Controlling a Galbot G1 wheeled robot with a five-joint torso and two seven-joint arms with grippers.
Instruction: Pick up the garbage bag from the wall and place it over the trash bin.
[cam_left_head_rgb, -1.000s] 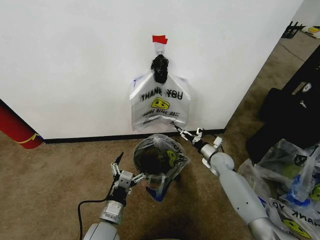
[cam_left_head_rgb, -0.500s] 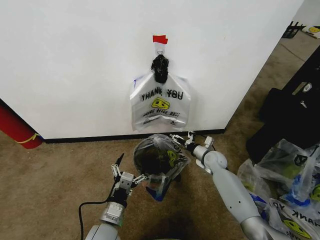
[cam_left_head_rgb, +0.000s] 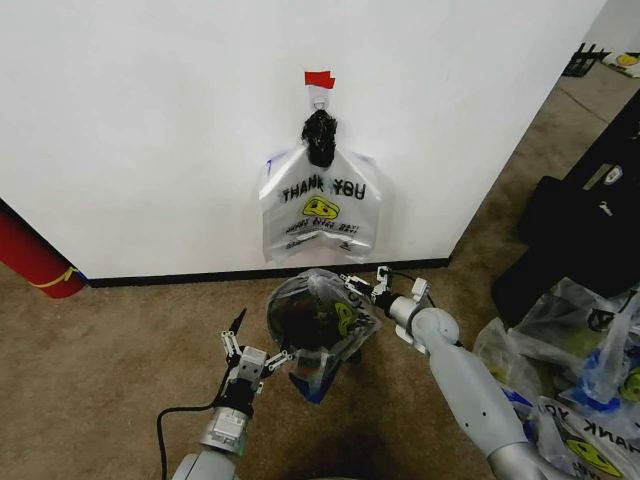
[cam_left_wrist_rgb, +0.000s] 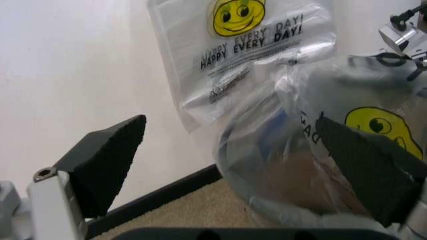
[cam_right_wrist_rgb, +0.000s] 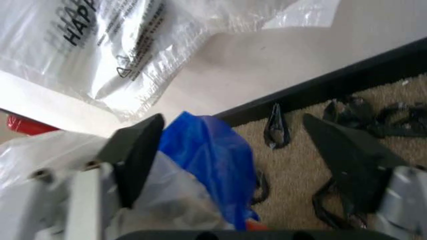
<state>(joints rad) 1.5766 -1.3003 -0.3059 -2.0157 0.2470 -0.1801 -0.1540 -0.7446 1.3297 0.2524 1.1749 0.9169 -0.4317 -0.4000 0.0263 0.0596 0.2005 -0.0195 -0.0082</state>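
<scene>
Thin see-through white garbage bag (cam_left_head_rgb: 320, 208) hanging on plain white wall (cam_left_head_rgb: 150, 130), above small round black trash bin (cam_left_head_rgb: 312, 318). Left gripper (cam_left_head_rgb: 256, 358) wide open, empty, beside bin. Right gripper (cam_left_head_rgb: 362, 288) open at bin's rim; blue bag handle (cam_right_wrist_rgb: 210, 160) between fingers in wrist view.

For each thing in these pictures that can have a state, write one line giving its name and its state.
Garbage bag on the wall: hanging flat below the black bundle.
Garbage bag on the bin: draped over the rim, blue handle loose.
Trash bin: upright, covered by a bag.
Left gripper: open, beside the bin.
Right gripper: open, at the bin's wall-side rim.
</scene>
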